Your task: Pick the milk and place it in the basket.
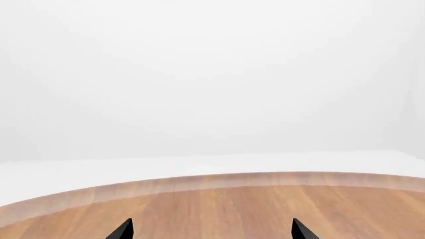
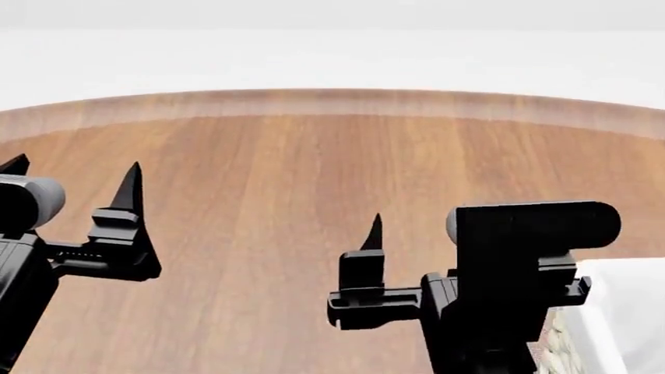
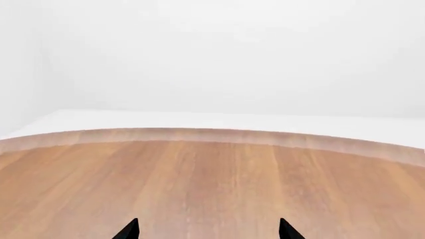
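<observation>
The milk is out of view in all three views. Only a corner of the basket [image 2: 619, 321] shows at the lower right of the head view, with white cloth over woven wicker, partly behind my right arm. My left gripper [image 2: 73, 167] hovers over the wooden table at the left, open, with nothing between its fingers. My right gripper [image 2: 441, 226] is open over the table beside the basket corner; one finger is hidden behind its wrist block. In the wrist views both the left gripper [image 1: 211, 230] and the right gripper [image 3: 207, 230] show only two spread black tips over bare wood.
A round wooden table [image 2: 311, 171] fills the head view, its curved far edge [image 2: 332, 101] meeting a white floor and wall. The same edge appears in the left wrist view [image 1: 212, 181] and in the right wrist view [image 3: 212, 135].
</observation>
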Available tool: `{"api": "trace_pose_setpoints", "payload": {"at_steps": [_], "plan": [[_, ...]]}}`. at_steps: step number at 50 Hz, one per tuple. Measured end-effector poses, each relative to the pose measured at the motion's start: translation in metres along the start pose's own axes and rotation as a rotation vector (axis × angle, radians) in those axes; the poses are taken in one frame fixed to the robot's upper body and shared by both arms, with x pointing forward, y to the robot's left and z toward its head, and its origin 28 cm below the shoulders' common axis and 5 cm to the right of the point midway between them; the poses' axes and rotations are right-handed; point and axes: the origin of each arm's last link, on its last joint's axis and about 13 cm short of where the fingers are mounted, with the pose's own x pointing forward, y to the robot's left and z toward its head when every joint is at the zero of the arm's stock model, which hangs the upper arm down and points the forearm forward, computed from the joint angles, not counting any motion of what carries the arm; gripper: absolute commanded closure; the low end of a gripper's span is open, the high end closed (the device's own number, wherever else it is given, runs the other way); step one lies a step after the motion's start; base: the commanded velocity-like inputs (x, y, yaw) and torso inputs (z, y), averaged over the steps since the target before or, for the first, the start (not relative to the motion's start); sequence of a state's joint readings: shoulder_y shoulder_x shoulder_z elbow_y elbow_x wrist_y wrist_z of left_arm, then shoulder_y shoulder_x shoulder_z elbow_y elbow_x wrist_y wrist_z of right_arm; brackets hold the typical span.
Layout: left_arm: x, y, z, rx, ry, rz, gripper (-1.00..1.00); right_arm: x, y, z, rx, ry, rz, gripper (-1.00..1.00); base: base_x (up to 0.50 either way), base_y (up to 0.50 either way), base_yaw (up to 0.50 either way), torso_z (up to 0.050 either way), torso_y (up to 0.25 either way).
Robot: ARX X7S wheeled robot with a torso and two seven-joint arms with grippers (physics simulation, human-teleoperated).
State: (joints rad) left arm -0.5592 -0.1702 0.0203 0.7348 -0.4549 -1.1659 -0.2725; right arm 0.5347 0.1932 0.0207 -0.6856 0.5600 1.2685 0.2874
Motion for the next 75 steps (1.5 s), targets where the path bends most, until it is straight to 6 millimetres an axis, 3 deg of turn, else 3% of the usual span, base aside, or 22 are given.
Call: {"api": "trace_pose_setpoints", "payload": {"at_steps": [12,26,47,75], "plan": [[0.001,0.002,0.002,-0.002,-0.003,0.008,-1.00,0.012,0.000,-0.031,-0.016,0.203,0.188,-1.00,0.00,0.00,0.00,0.000,0.000],[0.002,0.004,0.003,-0.003,-0.005,0.013,-1.00,0.010,0.004,-0.056,-0.032,0.400,0.504,-1.00,0.00,0.00,0.00,0.000,0.000],[0.003,0.003,0.000,0.000,-0.001,0.016,-1.00,0.002,0.007,-0.070,-0.119,0.493,0.777,-1.00,0.00,0.00,0.00,0.000,0.000],[0.004,0.000,-0.001,0.012,0.003,0.011,-1.00,-0.007,0.023,-0.067,-0.262,0.585,0.938,-1.00,0.00,0.00,0.00,0.000,0.000]]}}
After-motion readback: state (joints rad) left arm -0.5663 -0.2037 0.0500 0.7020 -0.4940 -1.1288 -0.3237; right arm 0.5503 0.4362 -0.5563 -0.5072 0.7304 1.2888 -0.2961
